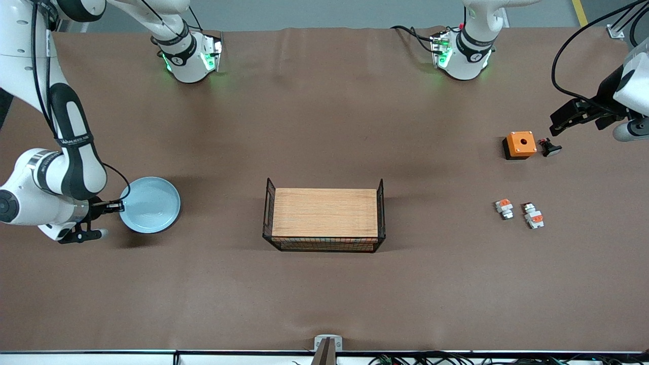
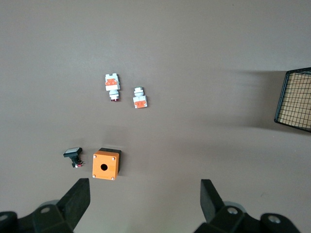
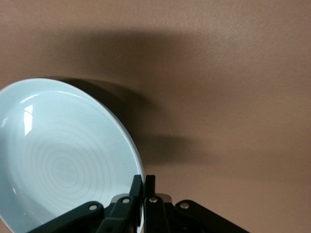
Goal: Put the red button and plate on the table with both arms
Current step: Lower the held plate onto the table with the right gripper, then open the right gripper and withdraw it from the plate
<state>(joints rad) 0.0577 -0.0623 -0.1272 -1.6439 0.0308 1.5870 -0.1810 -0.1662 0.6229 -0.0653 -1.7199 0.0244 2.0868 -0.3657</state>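
The pale blue plate (image 1: pixel 150 204) is at the right arm's end of the table. My right gripper (image 1: pixel 117 205) is shut on its rim, as the right wrist view shows, with the gripper (image 3: pixel 144 182) clamping the plate's edge (image 3: pixel 63 160). The plate casts an offset shadow on the brown table (image 1: pixel 324 126), so it seems held slightly above it. The red button (image 1: pixel 533 217) lies on the table at the left arm's end, also in the left wrist view (image 2: pixel 111 86). My left gripper (image 1: pixel 556 126) is open and empty, up over the table beside the orange box; its own view (image 2: pixel 145 204) shows wide-spread fingers.
A black wire crate with a wood top (image 1: pixel 324 213) stands mid-table, its corner in the left wrist view (image 2: pixel 296 99). An orange box with a hole (image 1: pixel 519 144) and a small black part (image 1: pixel 550 148) lie beside the left gripper. A shorter twin switch (image 1: pixel 504 208) lies beside the red button.
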